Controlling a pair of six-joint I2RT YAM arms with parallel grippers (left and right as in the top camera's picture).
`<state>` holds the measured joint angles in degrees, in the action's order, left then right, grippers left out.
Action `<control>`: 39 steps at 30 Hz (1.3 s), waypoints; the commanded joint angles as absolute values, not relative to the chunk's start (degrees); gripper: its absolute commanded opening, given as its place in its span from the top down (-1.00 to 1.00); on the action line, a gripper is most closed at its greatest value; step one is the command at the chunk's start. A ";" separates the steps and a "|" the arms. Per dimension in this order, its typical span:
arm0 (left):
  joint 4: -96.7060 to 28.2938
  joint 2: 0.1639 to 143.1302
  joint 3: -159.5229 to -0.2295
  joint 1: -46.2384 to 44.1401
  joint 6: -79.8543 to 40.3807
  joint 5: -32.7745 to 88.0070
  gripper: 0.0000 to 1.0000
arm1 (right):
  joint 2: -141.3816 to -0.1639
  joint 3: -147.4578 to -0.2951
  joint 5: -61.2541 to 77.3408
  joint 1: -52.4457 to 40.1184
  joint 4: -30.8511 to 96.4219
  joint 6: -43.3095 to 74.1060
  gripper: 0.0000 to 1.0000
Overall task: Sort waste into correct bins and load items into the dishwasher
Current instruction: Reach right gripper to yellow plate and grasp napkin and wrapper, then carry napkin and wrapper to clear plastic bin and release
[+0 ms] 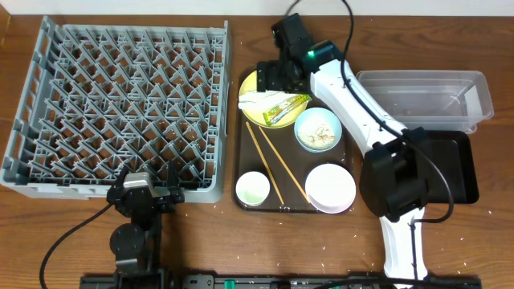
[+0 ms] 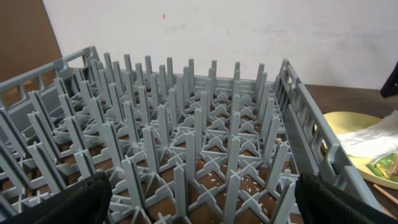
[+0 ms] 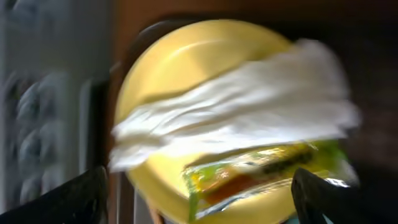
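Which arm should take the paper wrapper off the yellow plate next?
Right, probably. The right gripper hovers open above the wrapper on the yellow plate; the left gripper sits by the dish rack, farther off.

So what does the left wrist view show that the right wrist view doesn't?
Only left wrist: the dish rack, its upright pegs sharp, framed by the open left gripper. Only right wrist: the open right gripper above most of the yellow plate. Both: that plate, the white wrapper and the green-and-yellow packet on it, and some of the rack.
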<state>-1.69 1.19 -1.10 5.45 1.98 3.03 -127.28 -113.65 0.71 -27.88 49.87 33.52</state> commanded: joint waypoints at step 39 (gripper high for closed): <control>-3.84 1.04 -0.23 5.17 2.76 2.94 -0.88 | -134.15 -98.78 -11.94 -32.27 28.99 56.71 0.91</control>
<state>-1.72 1.19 -1.10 5.45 1.98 3.03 -132.38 -99.29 -13.37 -32.97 28.40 57.30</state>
